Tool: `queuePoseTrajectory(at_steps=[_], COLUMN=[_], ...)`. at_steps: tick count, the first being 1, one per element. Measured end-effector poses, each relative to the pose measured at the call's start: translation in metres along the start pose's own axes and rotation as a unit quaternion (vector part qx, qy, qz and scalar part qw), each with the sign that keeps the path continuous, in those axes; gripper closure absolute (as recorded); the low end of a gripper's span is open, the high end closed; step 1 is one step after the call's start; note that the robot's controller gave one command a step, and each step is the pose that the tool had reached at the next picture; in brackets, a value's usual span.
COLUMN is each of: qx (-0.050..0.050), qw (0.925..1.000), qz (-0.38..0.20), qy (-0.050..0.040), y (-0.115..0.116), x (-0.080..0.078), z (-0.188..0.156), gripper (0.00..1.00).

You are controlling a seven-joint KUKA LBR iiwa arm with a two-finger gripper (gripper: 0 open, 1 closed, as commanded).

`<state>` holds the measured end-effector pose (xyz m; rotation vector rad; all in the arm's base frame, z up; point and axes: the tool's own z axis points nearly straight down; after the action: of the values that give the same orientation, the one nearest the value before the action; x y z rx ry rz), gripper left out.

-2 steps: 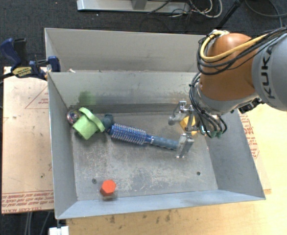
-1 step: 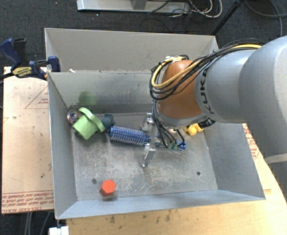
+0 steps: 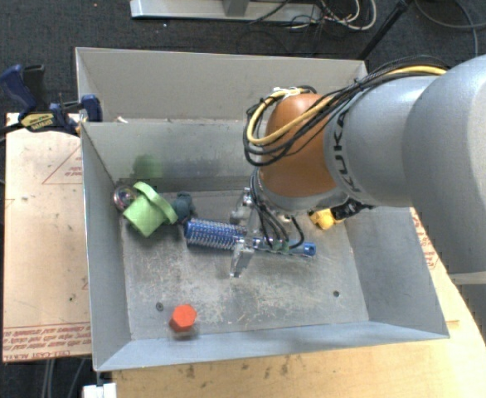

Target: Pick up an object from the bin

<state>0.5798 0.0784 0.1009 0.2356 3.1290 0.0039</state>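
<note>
My gripper (image 3: pixel 245 251) hangs low over the middle of the bin, right at the blue brush (image 3: pixel 210 235). The brush lies flat, its coiled bristle end pointing left and its blue handle running right underneath the gripper. A green, rounded plastic piece (image 3: pixel 148 211) lies to the left of the brush, near the bin's left wall. A dark teal part (image 3: pixel 182 205) sits between it and the brush. The arm hides the gripper's upper part.
A small orange-red cylinder (image 3: pixel 182 317) stands alone near the front wall. A yellow item (image 3: pixel 323 218) peeks out from under the arm at the right. A small clear ball (image 3: pixel 125 196) rests against the green piece.
</note>
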Motion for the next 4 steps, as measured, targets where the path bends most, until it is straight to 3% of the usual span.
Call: queuePoseTrajectory(at_steps=[1, 2, 3, 4], qx=[0.001, -0.001, 0.0, -0.002], qw=[0.9984, 0.9946, 0.9947, 0.9946], qz=[0.056, 0.104, 0.103, 0.103], qy=[0.0004, -0.0023, -0.0006, -0.0052], y=[-0.007, -0.005, -0.004, -0.004], x=[-0.004, -0.001, -0.003, -0.005], z=[-0.011, 0.025, 0.022, 0.02], gripper=[0.0, 0.0, 0.0, 1.0])
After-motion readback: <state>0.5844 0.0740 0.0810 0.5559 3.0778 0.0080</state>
